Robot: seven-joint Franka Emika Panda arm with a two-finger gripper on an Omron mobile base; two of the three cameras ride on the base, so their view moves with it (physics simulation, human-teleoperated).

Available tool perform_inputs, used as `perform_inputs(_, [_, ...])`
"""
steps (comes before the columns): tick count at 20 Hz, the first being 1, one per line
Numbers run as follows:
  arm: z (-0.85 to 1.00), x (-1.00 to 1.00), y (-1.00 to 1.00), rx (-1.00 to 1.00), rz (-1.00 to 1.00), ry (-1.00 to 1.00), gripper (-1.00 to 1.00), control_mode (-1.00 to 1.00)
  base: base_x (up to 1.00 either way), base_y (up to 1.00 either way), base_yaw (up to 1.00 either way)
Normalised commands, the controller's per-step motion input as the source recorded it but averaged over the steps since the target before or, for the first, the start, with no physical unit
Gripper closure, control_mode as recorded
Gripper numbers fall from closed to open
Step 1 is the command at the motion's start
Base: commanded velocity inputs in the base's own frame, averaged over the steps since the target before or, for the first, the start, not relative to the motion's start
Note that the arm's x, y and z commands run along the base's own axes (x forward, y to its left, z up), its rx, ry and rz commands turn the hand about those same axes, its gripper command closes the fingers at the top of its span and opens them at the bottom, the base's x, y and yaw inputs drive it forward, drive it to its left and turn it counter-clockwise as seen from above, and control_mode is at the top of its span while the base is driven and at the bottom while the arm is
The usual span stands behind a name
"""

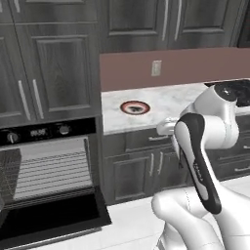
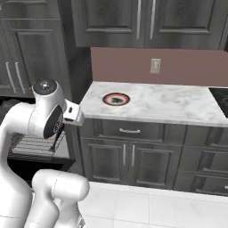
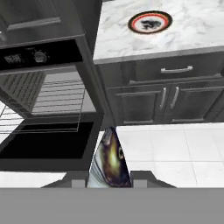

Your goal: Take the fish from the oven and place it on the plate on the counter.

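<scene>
Between the 2 dark fingertips at the bottom of the hand view, pinched in the gripper (image 3: 109,177): the fish (image 3: 109,159), a tapered body with a mottled yellow and dark skin, pointing up and away from the hand. Held out over the pale floor (image 3: 175,148), in front of the cabinets, clear of everything else.

To the left, the oven (image 1: 46,171), door (image 1: 49,219) dropped fully open and lying flat, black control strip with round knobs above, pale inside with wire racks (image 1: 51,171). No fish left on the racks as far as can be seen.

To the right of the oven, the counter (image 2: 178,104), white marble with grey veins over dark cabinets. On it, near the oven end, the plate (image 2: 116,99), small and round with a red ring. Some dark marking on its white centre, too small to make out. Plate well apart from the fish.

In both base views, the white arm folded in front of the cabinets, elbow high, hand turned toward the counter.

Judged step: first half done, fish out of the oven and in the grip; carrying stage now, with placing not yet begun.

Next move, as a judgement: lift the hand above counter height, carry it forward over the counter edge, centre the fish over the plate, lower until touching, then spread the fingers. Main care: clearing the counter's front edge on the way up.
</scene>
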Motion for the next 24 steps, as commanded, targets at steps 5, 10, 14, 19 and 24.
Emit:
perform_inputs(5, [0.00, 0.00, 0.00, 0.00, 0.00, 0.00, 1.00, 1.00, 0.85, -0.53, 0.12])
perform_inputs(10, [0.00, 0.00, 0.00, 0.00, 0.00, 0.00, 1.00, 1.00, 0.90, -0.23, 0.19])
perform_inputs(14, [0.00, 0.00, 0.00, 0.00, 0.00, 0.00, 1.00, 1.00, 0.64, -0.05, 0.15])
perform_inputs(19, [0.00, 0.00, 0.00, 0.00, 0.00, 0.00, 1.00, 1.00, 0.37, -0.22, 0.07])
perform_inputs(24, [0.00, 0.00, 0.00, 0.00, 0.00, 0.00, 1.00, 1.00, 0.08, -0.51, 0.00])
